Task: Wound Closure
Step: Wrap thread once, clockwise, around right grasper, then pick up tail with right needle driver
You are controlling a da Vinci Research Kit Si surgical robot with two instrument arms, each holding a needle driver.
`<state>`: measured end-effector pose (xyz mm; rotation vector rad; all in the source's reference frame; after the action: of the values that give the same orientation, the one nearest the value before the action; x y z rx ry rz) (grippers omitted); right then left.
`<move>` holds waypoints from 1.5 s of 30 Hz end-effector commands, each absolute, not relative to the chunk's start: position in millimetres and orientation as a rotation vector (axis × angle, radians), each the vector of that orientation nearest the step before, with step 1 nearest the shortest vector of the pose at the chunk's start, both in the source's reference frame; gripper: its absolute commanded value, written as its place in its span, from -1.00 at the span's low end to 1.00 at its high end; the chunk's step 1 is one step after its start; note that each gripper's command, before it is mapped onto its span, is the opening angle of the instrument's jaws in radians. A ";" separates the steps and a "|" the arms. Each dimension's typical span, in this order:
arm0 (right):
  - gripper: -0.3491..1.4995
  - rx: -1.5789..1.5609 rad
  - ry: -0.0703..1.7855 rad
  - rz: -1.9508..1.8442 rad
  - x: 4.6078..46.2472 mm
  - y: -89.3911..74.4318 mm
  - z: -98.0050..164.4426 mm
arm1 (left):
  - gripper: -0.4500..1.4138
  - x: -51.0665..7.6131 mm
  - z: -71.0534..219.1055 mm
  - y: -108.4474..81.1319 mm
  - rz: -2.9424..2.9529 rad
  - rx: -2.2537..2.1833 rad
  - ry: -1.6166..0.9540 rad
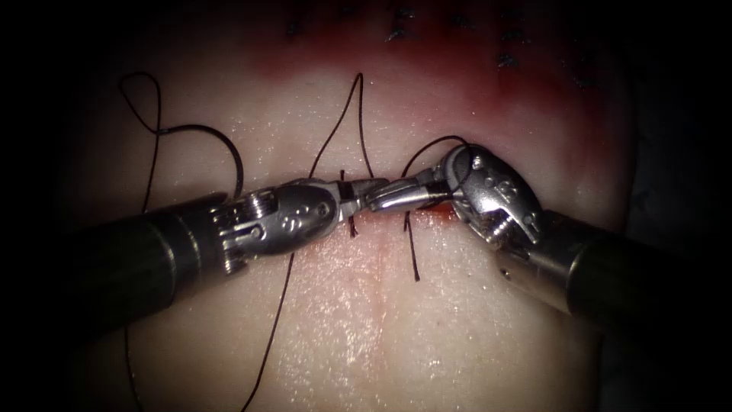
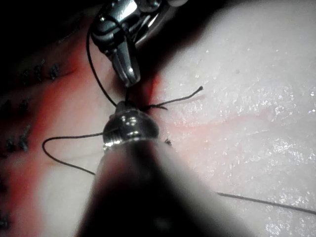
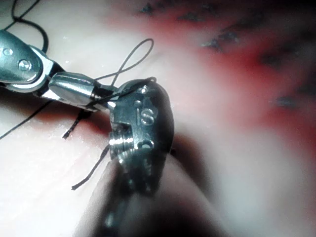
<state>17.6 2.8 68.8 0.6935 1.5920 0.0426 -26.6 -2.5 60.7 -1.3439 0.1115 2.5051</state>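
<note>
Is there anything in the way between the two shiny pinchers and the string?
Nothing visible does. The left tool and the right tool meet tip to tip over the cut in the tissue, right at the thread. A loop of thread drapes over the right tool's wrist.

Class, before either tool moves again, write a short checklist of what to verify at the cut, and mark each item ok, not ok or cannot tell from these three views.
1. Both tools' tips in view: ok; left tool and right tool meet over the cut.
2. Left tool's hold on the thread: cannot tell.
3. Right tool's hold: cannot tell; thread loops round its wrist.
4. Needle located: cannot tell.
5. Earlier stitch in place: ok; cut ends of thread stand beside the cut.
6. Tissue state: red fluid under the right tool.
</note>
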 end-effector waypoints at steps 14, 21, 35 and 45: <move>-0.96 0.666 1.335 -0.410 20.3 1.9 68.5 | -0.89 -27.1 62.1 -0.7 2.523 -1.343 0.089; 0.54 0.650 1.177 -0.559 22.3 -0.1 68.1 | -0.89 -27.0 62.2 -0.7 2.525 -1.337 0.093; 0.56 0.626 0.984 -0.702 21.1 -1.1 69.3 | -0.89 -25.7 62.9 -0.6 2.536 -1.312 0.103; 0.44 0.615 0.927 -0.758 19.6 -2.6 71.8 | -0.89 -25.5 63.1 -0.7 2.535 -1.304 0.105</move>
<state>19.1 -2.8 71.3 0.6134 0.9247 -0.7588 -24.9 -1.2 62.7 -1.3016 0.1008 2.5352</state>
